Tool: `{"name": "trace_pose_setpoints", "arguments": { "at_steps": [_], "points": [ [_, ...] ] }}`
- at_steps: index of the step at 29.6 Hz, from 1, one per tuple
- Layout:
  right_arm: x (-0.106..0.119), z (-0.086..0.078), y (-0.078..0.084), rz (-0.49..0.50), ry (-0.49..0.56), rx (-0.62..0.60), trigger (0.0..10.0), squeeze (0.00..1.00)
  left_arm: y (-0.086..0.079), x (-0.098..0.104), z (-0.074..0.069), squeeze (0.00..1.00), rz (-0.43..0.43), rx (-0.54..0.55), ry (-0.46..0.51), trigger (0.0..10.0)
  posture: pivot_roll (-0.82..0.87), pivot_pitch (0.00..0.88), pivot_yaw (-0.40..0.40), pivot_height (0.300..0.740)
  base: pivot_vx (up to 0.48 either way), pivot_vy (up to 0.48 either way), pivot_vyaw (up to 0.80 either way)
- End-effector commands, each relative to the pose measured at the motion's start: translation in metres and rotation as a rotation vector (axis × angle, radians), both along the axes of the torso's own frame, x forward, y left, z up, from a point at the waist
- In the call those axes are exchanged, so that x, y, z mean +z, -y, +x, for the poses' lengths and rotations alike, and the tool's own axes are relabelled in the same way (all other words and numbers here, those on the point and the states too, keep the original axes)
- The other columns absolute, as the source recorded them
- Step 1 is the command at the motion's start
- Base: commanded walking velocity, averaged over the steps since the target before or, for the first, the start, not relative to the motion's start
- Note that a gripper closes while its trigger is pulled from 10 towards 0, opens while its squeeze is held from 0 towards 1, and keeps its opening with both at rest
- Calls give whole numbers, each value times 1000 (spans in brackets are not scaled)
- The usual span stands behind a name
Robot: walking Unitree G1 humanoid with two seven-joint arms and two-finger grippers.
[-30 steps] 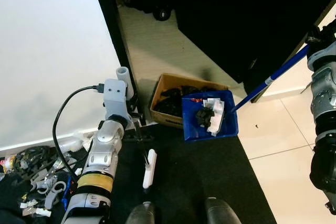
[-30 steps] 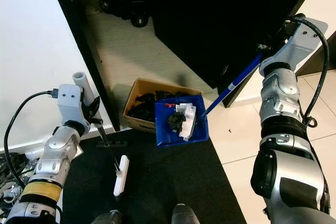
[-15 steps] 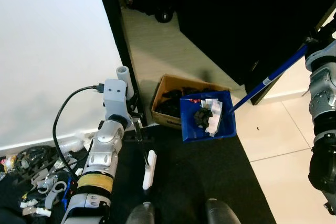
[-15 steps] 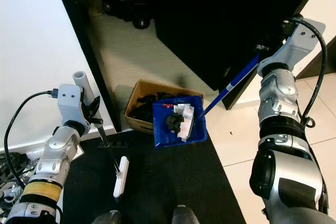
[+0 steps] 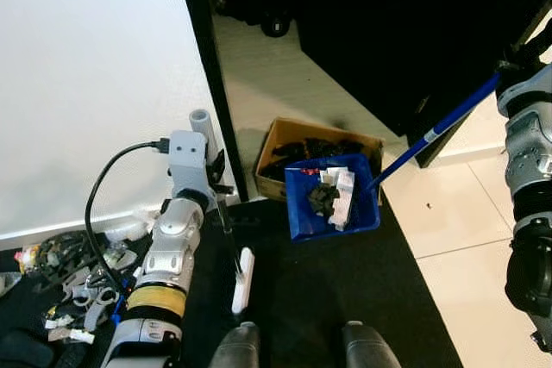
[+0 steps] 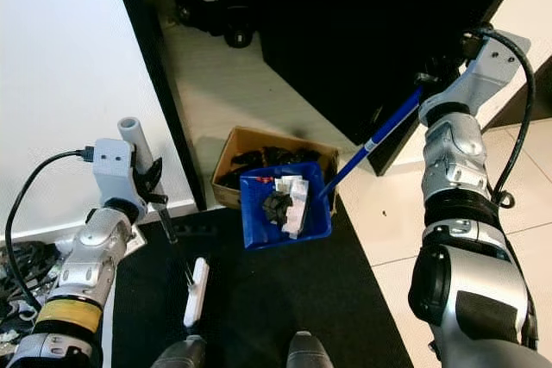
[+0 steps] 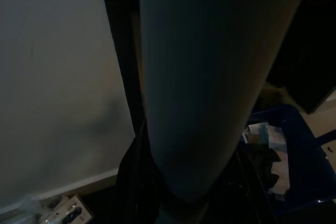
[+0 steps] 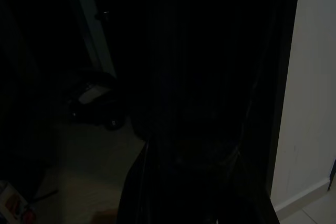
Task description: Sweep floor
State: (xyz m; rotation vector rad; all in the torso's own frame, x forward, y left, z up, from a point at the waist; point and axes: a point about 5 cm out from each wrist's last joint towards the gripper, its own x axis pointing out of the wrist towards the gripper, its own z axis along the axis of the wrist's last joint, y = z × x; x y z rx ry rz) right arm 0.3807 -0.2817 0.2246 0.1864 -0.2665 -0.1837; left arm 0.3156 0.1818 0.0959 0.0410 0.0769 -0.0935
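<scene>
Overhead: blue dustpan (image 6: 285, 208) held off the floor on its long blue handle (image 6: 375, 140), loaded with black scraps and white paper, hanging partly over the open cardboard box (image 6: 259, 151) and partly over the black mat (image 6: 259, 299). Right gripper (image 6: 431, 79) up at the handle's far end, apparently clamped on it, though too dark to confirm finger position. Left gripper (image 5: 216, 180) closed on the thick light-grey tube handle of the small white brush (image 5: 243, 279), brush head down by the mat. Probably light but tip-prone: a stiff pole with the load far from the grip, so any wrist roll would spill loose paper. Best gripped firmly, tilted slowly over the box.
</scene>
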Motion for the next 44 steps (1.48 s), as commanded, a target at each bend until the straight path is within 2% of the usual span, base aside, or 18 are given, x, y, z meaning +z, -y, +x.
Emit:
{"name": "trace_pose_setpoints", "arguments": {
  "at_steps": [1,9,15,20,27,36,38,39,40,41,44],
  "points": [
    [14,-2,4,14,66,-9,10000,0,3,1,-2,0,-3,-6,19,10000,-2,101,-5,740,0,0,0],
    [12,-1,2,53,52,19,10000,0,3,1,-2,0,2,-6,15,10000,-2,102,-5,740,0,0,0],
    [5,1,-5,68,2,88,10000,0,2,0,-4,0,9,-5,12,10000,0,102,-5,740,0,0,0],
    [1,5,-23,25,-75,226,10000,0,-1,2,-2,0,10,2,20,10000,2,98,-3,740,0,0,0],
    [-7,3,-26,-22,-124,247,10000,0,-2,0,-3,0,20,3,14,10000,-1,94,1,740,0,0,0],
    [-31,-6,-27,-40,-204,228,10000,0,-3,-3,-4,0,48,4,0,10000,-1,93,3,740,0,0,0],
    [-46,-10,-27,-15,-215,194,10000,0,-5,-7,-5,0,33,16,-17,10000,-1,88,5,740,0,0,0],
    [-46,-10,-27,-15,-215,194,10000,0,-5,-7,-5,0,33,16,-17,10000,-1,88,5,740,0,0,0],
    [-57,-14,-28,16,-201,164,10000,0,-5,-11,-6,0,19,25,-41,10000,-1,83,7,740,0,0,0],
    [-57,-14,-28,16,-201,164,10000,0,-5,-11,-6,0,19,25,-41,10000,-1,83,7,740,0,0,0],
    [-81,-24,-31,31,-202,131,10000,0,-4,-21,-8,0,43,26,-71,10000,-1,79,8,740,0,0,0]
  ]
}}
